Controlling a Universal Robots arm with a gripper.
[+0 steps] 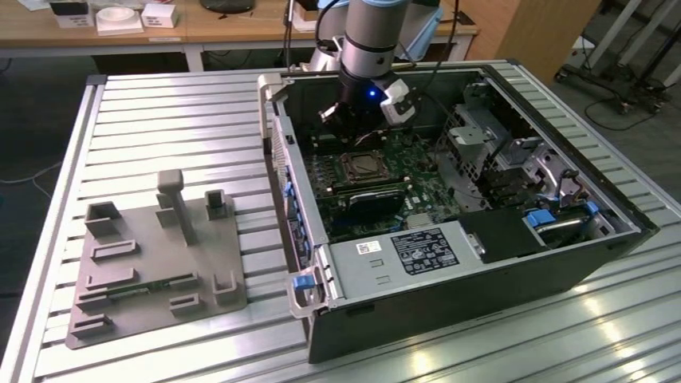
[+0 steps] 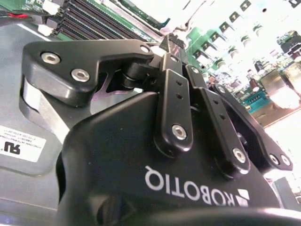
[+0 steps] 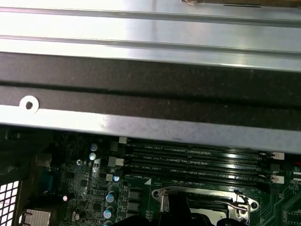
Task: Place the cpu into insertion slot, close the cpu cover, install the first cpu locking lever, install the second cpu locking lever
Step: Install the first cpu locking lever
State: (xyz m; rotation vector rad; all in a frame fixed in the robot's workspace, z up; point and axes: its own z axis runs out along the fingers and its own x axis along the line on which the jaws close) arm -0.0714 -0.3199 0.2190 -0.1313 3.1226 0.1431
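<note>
While the grey robot arm reaches down into the open black computer case (image 1: 596,239) in the upper middle of the exterior view, its black gripper (image 1: 352,120) hangs just above the square insertion slot with the silver metal rim (image 1: 365,166) on the green circuit board (image 1: 426,171). This socket sits near the centre of the frame, and a silver-grey square surface shows inside its rim; whether this is the cpu already seated or the cpu cover lying over it, I cannot tell. To the exterior view's left, a grey plastic fixture plate (image 1: 149,263) rests on the ribbed metal table (image 1: 159,104), well apart from the case.

In the second wrist view, the gripper (image 2: 175,42) is seen from behind, with its black finger links meeting near the upper middle of the frame. The fingertips look drawn close together, and I see nothing held between them, though the very tips are partly hidden. Long black memory slots (image 2: 94,21) cross the upper left.

In the first wrist view, the insertion slot (image 3: 202,202) lies at the lower middle, with a thin silver locking lever (image 3: 240,202) at its lower right side and the memory slots (image 3: 197,160) just beside it.

My judgement of the risk: the work is close among fragile parts, so a small sideways error could make the fingers press the socket rim or the neighbouring slots, and a lever might slip off its hook.
</note>
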